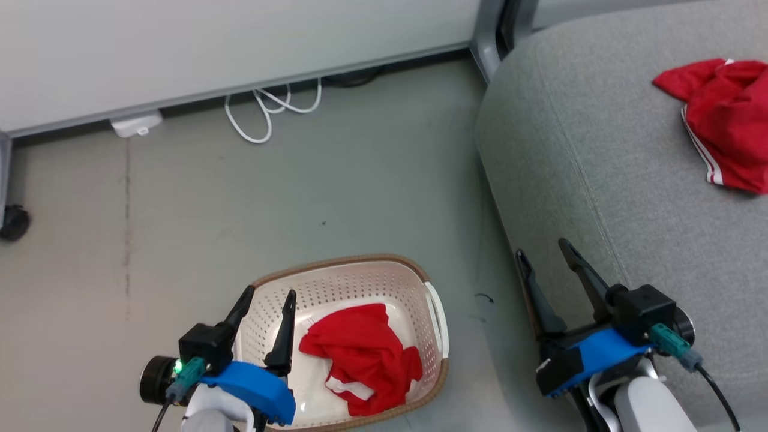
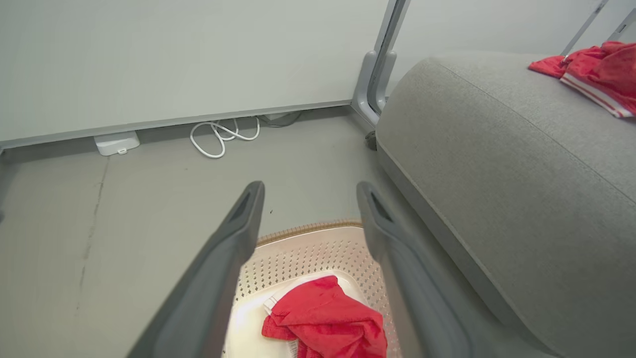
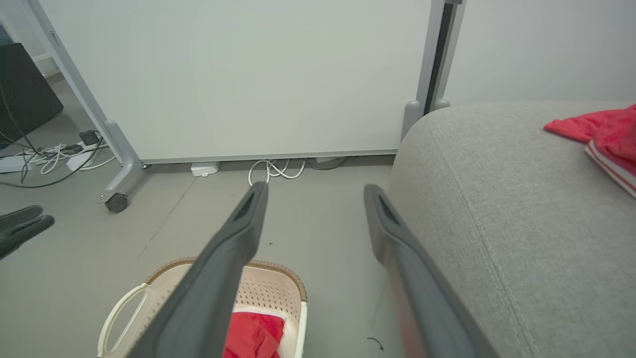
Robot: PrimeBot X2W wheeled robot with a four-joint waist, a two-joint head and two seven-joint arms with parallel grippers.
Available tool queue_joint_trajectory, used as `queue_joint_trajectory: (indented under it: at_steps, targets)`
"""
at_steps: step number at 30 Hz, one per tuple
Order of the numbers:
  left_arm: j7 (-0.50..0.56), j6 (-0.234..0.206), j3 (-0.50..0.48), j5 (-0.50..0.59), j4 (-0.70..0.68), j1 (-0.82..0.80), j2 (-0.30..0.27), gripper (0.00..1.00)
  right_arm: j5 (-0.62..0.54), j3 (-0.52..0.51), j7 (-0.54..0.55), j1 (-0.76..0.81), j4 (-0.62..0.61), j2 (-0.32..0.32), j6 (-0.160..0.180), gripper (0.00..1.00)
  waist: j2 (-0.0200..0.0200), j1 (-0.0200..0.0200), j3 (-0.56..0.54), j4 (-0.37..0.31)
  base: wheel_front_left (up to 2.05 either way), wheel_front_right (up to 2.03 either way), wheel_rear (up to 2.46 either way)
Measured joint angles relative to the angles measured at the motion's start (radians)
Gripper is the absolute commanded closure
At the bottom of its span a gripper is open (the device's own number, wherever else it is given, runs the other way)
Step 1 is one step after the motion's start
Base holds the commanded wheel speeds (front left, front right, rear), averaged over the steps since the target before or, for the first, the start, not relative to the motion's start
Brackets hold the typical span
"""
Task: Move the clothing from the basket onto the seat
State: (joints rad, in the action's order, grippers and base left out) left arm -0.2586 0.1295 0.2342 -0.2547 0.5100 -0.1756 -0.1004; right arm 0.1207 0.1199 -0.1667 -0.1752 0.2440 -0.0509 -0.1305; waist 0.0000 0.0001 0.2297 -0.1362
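Note:
A crumpled red garment [image 1: 360, 357] with a white panel lies in the cream perforated basket [image 1: 372, 282] on the floor; the left wrist view has the same garment [image 2: 325, 323], and in the right wrist view it [image 3: 253, 335] sits in the basket [image 3: 271, 288]. Another red garment [image 1: 726, 120] with white stripes rests on the light-grey seat [image 1: 600, 180] at the right. My left gripper [image 1: 270, 300] hangs open above the basket's left side, holding nothing. My right gripper [image 1: 546, 252] stands open over the seat's front-left edge, empty.
A white partition wall [image 1: 240, 42] with a grey frame leg [image 1: 486, 42] runs along the back. A white cable loop [image 1: 270, 111] and a white adapter [image 1: 137, 125] lie at its foot. A caster wheel [image 1: 13, 222] sits far left. Grey floor [image 1: 300, 192] surrounds the basket.

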Motion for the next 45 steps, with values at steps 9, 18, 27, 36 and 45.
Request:
queue_joint_trajectory:
  at_steps: [9,18,27,36,45]
  targets:
    - [0.066,0.0,0.111,-0.03,0.201,-0.2,-0.051,0.0,0.066,0.08,-0.055,-0.125,0.032,0.0,0.0,0.0,0.0,0.0,0.19,-0.094,0.0,0.0,0.0]
    - [0.194,0.0,0.127,-0.064,0.392,-0.369,-0.071,0.0,0.103,0.109,-0.086,-0.199,0.051,-0.001,0.0,0.0,-0.0001,0.0001,0.389,-0.169,0.0,0.0,0.0]
    - [0.267,0.0,0.195,-0.077,0.487,-0.479,-0.039,0.0,0.126,0.129,-0.095,-0.232,0.043,0.0,0.0,0.0,0.0,0.0001,0.54,-0.204,0.0,0.0,0.0]
    - [0.272,0.0,0.299,-0.089,0.525,-0.552,-0.052,0.0,0.141,0.138,-0.095,-0.248,0.002,0.0,0.0,0.0,-0.0001,0.0,0.614,-0.219,0.0,0.0,0.0]
    - [0.265,-0.014,0.392,0.003,0.599,-0.621,-0.087,0.0,0.17,0.162,-0.095,-0.25,-0.007,0.0,0.0,0.0,-0.0001,0.0,0.654,-0.236,0.0,0.0,0.0]
